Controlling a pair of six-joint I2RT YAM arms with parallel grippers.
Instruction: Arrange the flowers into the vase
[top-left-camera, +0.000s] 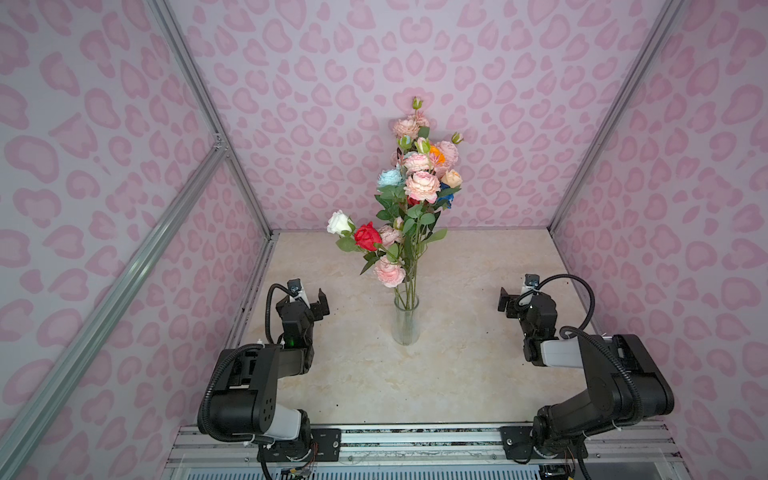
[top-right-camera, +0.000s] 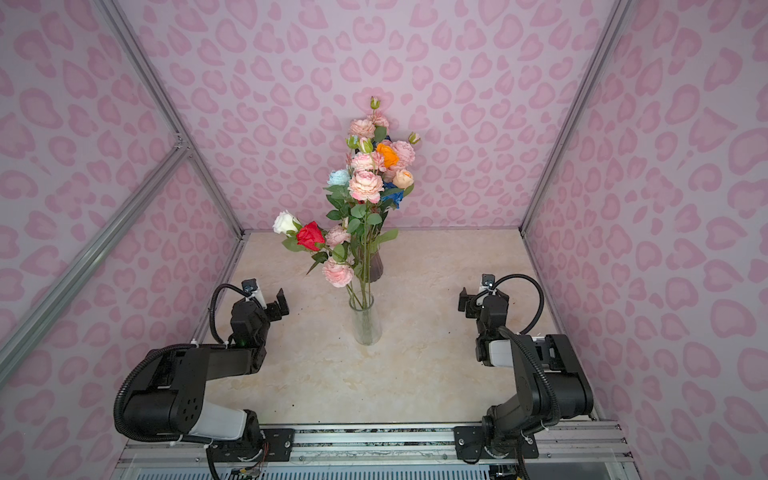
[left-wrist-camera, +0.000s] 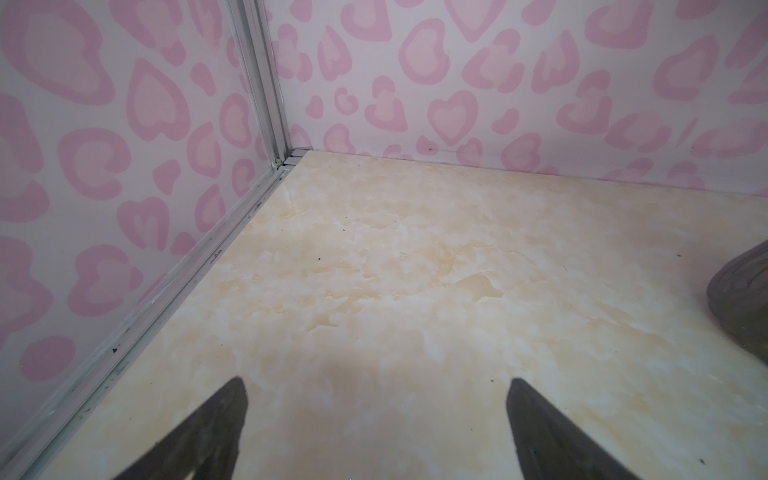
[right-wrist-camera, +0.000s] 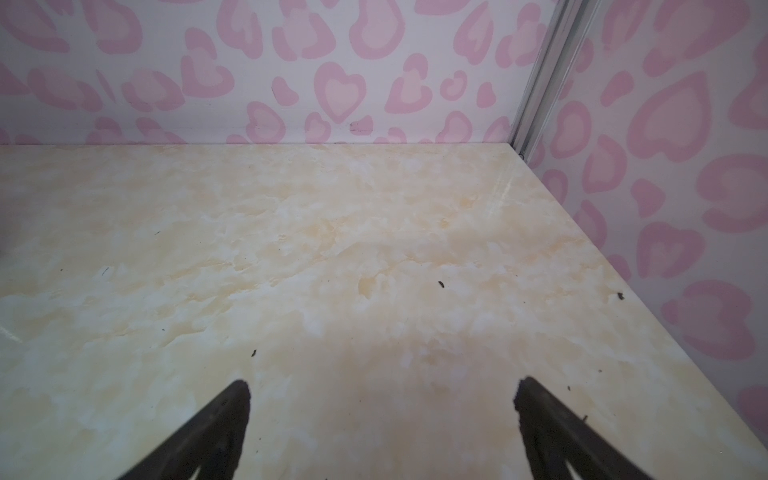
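As the marbled surface (top-left-camera: 457, 374) stretches wide, the flowers (top-left-camera: 422, 187) stand bunched in the glass vase (top-left-camera: 406, 320) at its centre. They look light and top-heavy with soft blooms, so take the stiffer stems (top-left-camera: 411, 276). Left jaws, right jaws gape, empty.

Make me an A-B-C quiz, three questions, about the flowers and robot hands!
1. Where does the clear vase stand?
A. On the table, in the middle
B. In a gripper
C. On its side

2. What colour is the rose next to the white rose?
A. Purple
B. Red
C. Black

3. How are the left gripper and right gripper?
A. Both shut on stems
B. One holds the vase
C. Both open, empty

Answers: 1 A, it stands upright mid-table; 2 B, the red rose sits beside it; 3 C, bare table shows between their spread jaws.
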